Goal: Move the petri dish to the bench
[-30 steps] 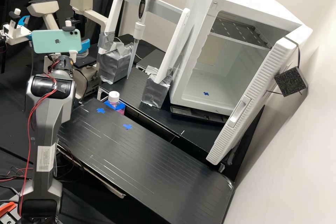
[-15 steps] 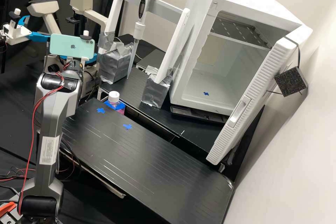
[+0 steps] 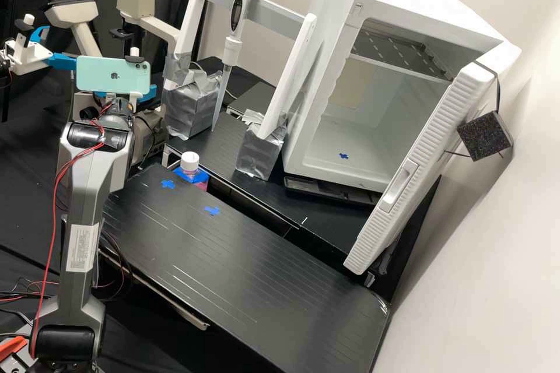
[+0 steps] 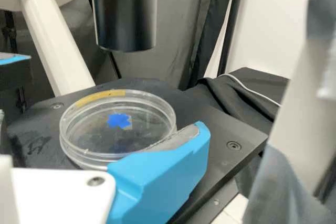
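The front black bench top is streaked with fine pale lines, and two blue tape crosses, a rear one and a nearer one, are stuck to it. By the rear black bench, two blocks wrapped in silver tape and an open white cabinet are carried. In the wrist view, a clear lidded petri dish is held up by a flat dark stage with screws set in it.

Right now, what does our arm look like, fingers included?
Arm: grey, black joints, red cables along its side, white label. Mint phone clipped near the wrist. Fingers: bright blue, grey pad, white mount.
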Action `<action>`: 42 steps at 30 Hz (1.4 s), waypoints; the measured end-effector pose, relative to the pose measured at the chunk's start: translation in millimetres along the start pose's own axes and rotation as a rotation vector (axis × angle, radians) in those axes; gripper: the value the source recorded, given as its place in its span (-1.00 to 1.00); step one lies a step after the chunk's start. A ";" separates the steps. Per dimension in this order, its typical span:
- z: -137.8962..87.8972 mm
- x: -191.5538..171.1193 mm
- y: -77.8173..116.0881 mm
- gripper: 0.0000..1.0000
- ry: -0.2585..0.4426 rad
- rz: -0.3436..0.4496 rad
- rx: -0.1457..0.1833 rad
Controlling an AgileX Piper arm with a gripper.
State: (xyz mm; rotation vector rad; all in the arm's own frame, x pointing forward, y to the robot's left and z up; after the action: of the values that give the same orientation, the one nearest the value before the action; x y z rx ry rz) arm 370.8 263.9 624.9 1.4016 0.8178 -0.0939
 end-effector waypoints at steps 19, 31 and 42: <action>0.9 2.7 0.1 -1.00 -0.007 0.001 -0.003; 0.9 1.5 -5.1 -1.00 -0.002 -0.006 -0.002; -0.8 0.3 -11.0 -1.00 0.011 -0.011 -0.002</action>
State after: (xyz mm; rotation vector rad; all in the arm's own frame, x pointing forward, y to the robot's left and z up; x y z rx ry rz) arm 364.9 262.4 615.6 1.3964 0.8342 -0.0940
